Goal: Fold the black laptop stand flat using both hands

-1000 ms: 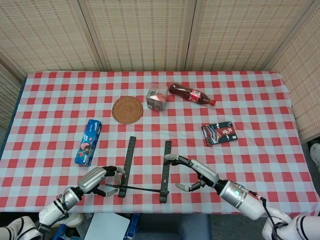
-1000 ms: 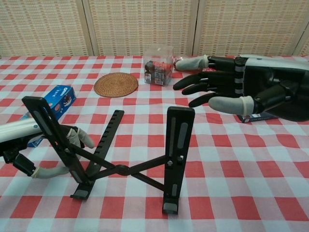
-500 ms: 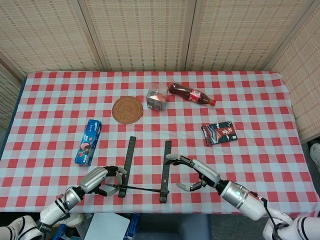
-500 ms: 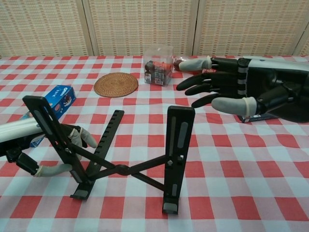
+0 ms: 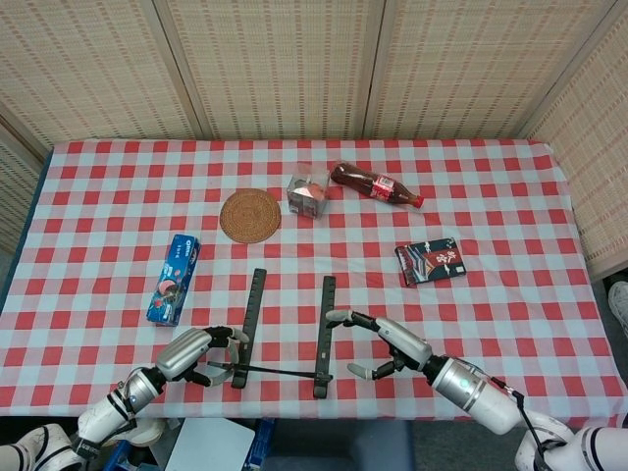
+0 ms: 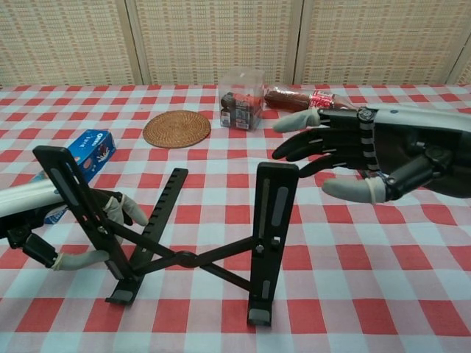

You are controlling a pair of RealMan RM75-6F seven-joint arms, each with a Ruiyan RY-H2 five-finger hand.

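The stand (image 6: 184, 235) sat unfolded at the near edge of the worktop (image 5: 491, 196), its two upright bars apart and joined by crossed struts low down. The left hand (image 6: 70, 232) was at the left bar (image 6: 81, 213), with fingers (image 6: 131, 209) curled about it from behind; from the chest view it looked like a grasp, though how firmly it gripped was hard to tell. That hand and that bar sat much as they had a second earlier.

What had changed was on the other side. The right hand (image 6: 346, 158), which a second before hovered higher and further back, had come down and in toward the right bar (image 6: 268, 235). Its fingers were spread and it held nothing. In the head view its fingertips (image 5: 334, 317) lay just beside the upper part of the bar, near but seemingly not touching.

I took this to mean the reach was nearly done: the left side was braced and the right hand was lining up to take its bar. Folding had not begun, since the bars stood as wide as before. The next move likely needed the right hand to close on its bar, then both to push the bars together so the struts collapse.

The box (image 5: 174, 279), mat (image 5: 249, 216), bottle (image 5: 377, 184) and packet (image 5: 432, 261) lay well clear of the work.
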